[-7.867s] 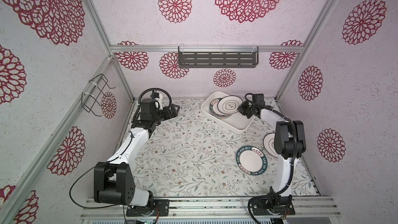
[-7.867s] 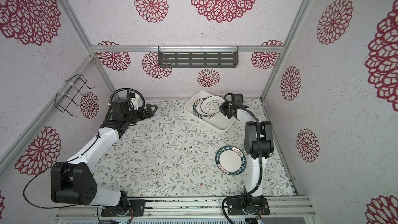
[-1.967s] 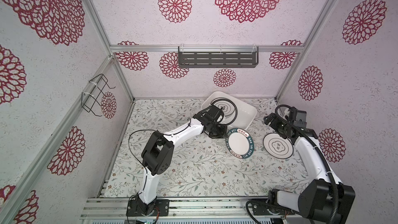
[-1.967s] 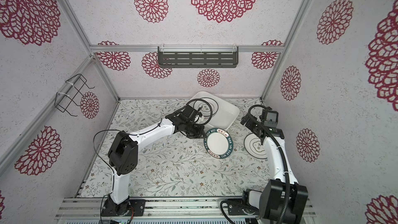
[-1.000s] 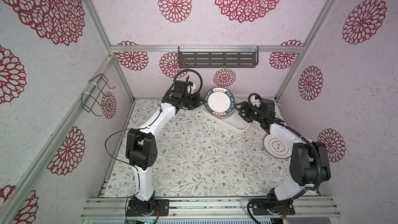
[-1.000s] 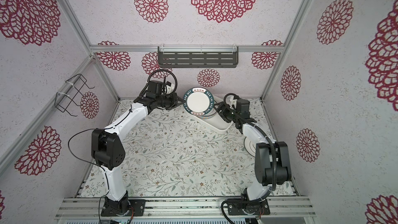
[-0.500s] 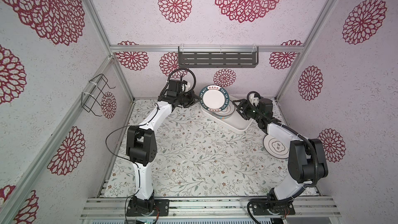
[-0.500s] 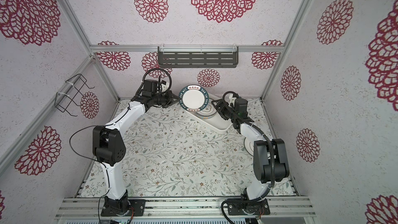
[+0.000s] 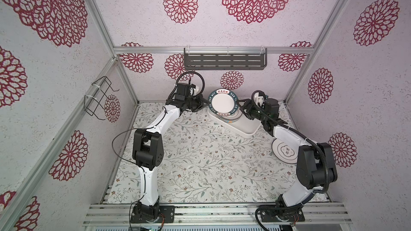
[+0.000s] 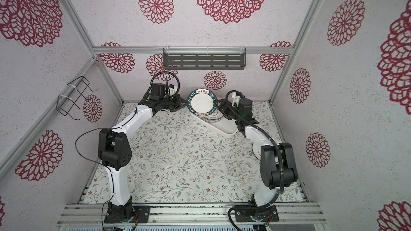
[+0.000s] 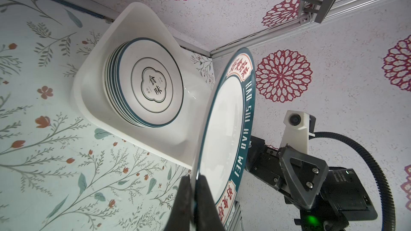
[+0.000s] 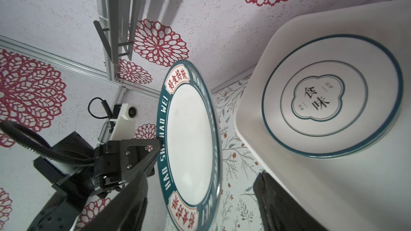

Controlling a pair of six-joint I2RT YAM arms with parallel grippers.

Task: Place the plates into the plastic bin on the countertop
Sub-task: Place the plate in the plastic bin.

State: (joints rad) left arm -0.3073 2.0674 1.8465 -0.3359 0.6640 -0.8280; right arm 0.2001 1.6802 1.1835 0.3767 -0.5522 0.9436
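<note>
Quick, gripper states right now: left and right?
Left gripper: closed on the edge of the teal-rimmed plate.
Right gripper: open, holding nothing, facing that plate.

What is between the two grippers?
The teal-rimmed plate: left gripper pinches one edge, right gripper open at the opposite edge, shown in both top views.

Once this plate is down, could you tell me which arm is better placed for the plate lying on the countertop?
Right, probably: the clover plate lies beside the right arm, far from the left gripper, which is shut on the teal-rimmed plate.
</note>
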